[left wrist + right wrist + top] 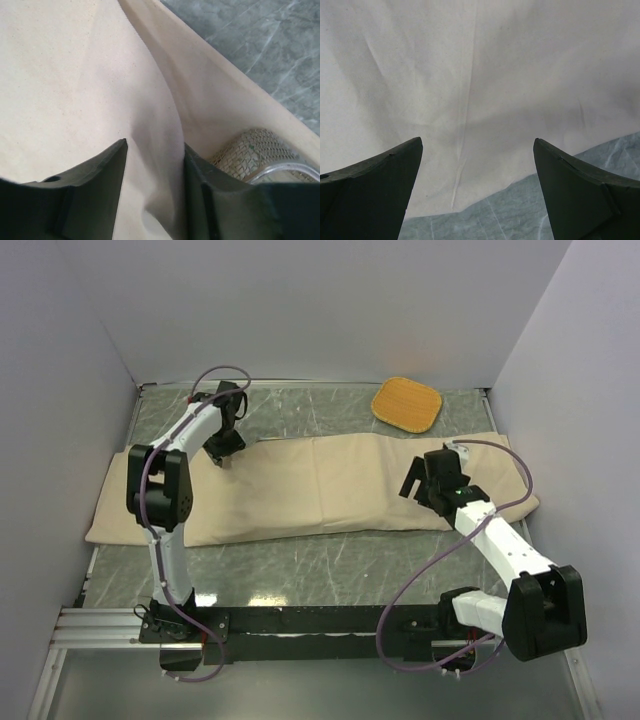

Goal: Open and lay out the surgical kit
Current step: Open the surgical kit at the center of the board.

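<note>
Raised cloth fold (160, 125) between left hand (155, 165) fingers

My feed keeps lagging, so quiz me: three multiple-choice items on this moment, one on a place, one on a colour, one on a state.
1. Where does the orange pad lie?
A. on the far table edge, right of centre, beyond the cloth
B. under the left arm
C. between the arm bases

2. What colour is the wrapping cloth?
A. green
B. beige
C. white

3. How do the jaws of the left gripper stand?
A. wide open above bare table
B. half open, closing on a fold of cloth
C. shut on the pad

Key: 1 A, the top view shows it just past the cloth's far edge. 2 B, beige in every view. 3 B, the left wrist view shows a cloth ridge between the jaws, the mesh tray peeking out beside it.
</note>
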Robot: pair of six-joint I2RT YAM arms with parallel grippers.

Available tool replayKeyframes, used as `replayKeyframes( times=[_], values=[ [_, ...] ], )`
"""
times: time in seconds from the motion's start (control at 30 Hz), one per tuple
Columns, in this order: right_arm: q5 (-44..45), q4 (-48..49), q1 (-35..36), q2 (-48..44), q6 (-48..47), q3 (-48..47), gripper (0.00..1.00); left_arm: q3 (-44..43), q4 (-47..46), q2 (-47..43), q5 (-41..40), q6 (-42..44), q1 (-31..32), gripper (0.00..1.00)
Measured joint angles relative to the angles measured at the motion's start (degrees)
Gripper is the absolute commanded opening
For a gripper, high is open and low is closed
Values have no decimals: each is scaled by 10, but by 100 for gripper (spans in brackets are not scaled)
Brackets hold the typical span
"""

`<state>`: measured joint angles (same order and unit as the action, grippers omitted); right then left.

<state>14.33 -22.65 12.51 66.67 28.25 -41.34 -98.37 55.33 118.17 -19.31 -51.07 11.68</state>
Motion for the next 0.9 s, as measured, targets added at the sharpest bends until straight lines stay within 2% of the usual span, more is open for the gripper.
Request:
replayKeyframes(
  times=[0.07, 0.1, 0.2, 0.27, 0.3, 0.53, 0.9],
  values=[
    [0, 0, 0, 5, 0, -7, 100, 7, -2, -9, 0, 3, 0, 41],
    [1, 1, 0, 9, 0, -13, 100, 10, -3, -14, 0, 7, 0, 34],
    [3, 6, 0, 26, 2, -36, 100, 21, -10, -21, 0, 11, 0, 26],
    [7, 11, 0, 42, 3, -54, 100, 27, -14, -22, 0, 14, 1, 25],
    [9, 15, 0, 50, 4, -64, 100, 30, -15, -22, 0, 16, 1, 20],
    [41, 29, 0, 149, 15, -157, 100, 54, -24, -37, 0, 28, 2, 18],
    [55, 16, 0, 385, 23, -390, 100, 83, -47, -71, 0, 49, 2, 17]
  ],
)
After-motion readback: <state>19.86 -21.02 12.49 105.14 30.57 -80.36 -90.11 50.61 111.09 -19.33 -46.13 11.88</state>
